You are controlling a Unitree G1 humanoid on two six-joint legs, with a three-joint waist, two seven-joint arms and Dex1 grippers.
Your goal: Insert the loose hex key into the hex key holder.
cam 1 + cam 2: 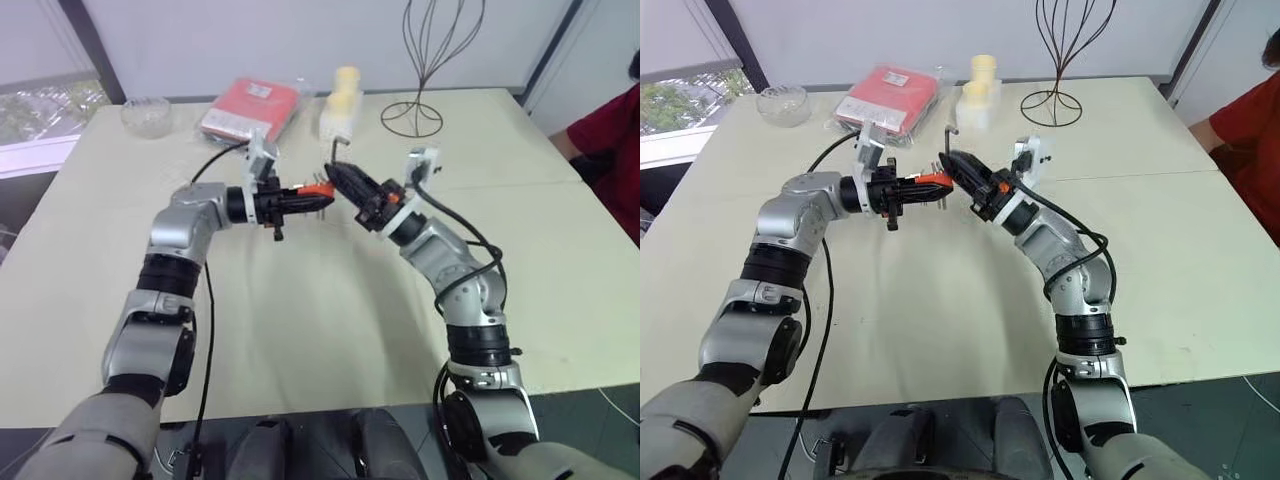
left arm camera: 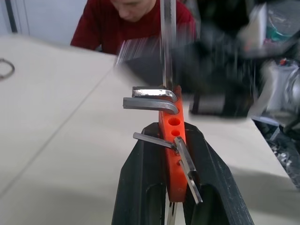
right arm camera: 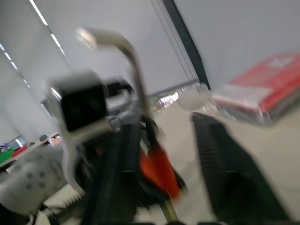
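Note:
My left gripper (image 1: 305, 200) is shut on the red-orange hex key holder (image 2: 173, 140), holding it level above the table with several short metal keys sticking out of it. The loose hex key (image 2: 167, 42) stands upright with its lower end at the far end of the holder, its bent end on top (image 3: 136, 79). My right gripper (image 1: 340, 178) meets the holder (image 1: 318, 190) from the right. In the right wrist view its fingers (image 3: 229, 173) stand apart, with the key beside one finger and a wide gap to the other. That view is blurred.
At the back of the table lie a flat red packet (image 1: 250, 105), a glass bowl (image 1: 146, 113), pale yellow containers (image 1: 342, 100) and a black wire stand (image 1: 425, 60). A person in red (image 1: 610, 150) sits at the table's right edge.

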